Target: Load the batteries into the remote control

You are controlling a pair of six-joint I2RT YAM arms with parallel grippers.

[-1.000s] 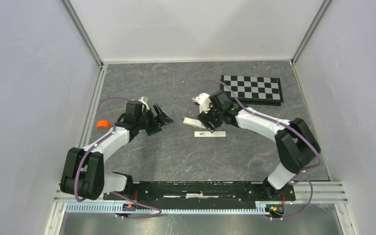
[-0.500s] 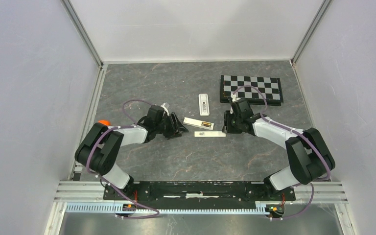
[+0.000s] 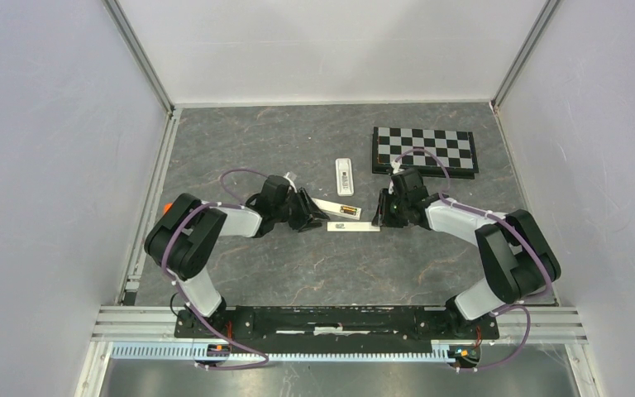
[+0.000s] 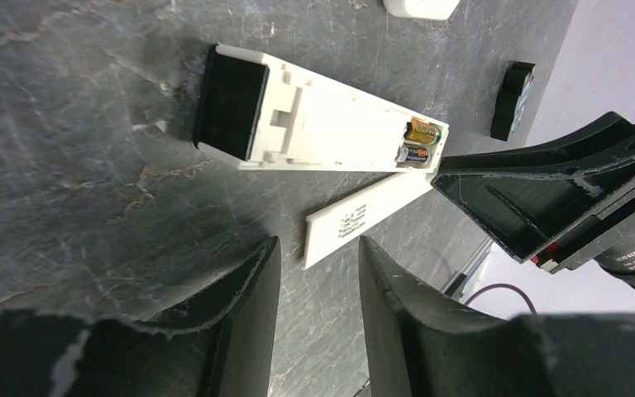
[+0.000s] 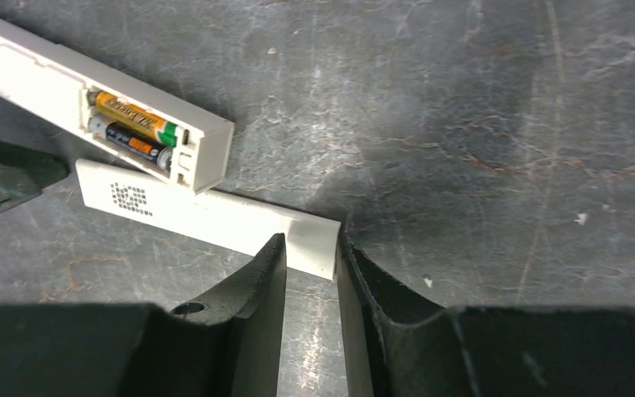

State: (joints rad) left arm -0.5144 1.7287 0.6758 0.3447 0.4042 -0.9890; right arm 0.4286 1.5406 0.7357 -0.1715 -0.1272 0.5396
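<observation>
From above, the remote control [image 3: 335, 207] lies near the middle of the desk [image 3: 281, 273], between the left hand [image 3: 312, 217] and the right hand [image 3: 383, 213], both low at its ends. A slim white cover [image 3: 355, 226] lies just beside it on the near side. A small white handset [image 3: 344, 174] with a greyish screen sits behind, and a chessboard [image 3: 424, 150] lies farther right.

The left wrist view shows the remote on its face with the recess open. The batteries [image 4: 420, 141] lie in it side by side at the far end. The left hand is released, its fingers [image 4: 256, 281] apart over bare desk and short of the remote's black end. The cover runs between this hand and the remote.

In the right wrist view, both cells sit in the recess. The right hand's fingers [image 5: 269, 273] straddle the cover's free end. I cannot tell whether they pinch it.
</observation>
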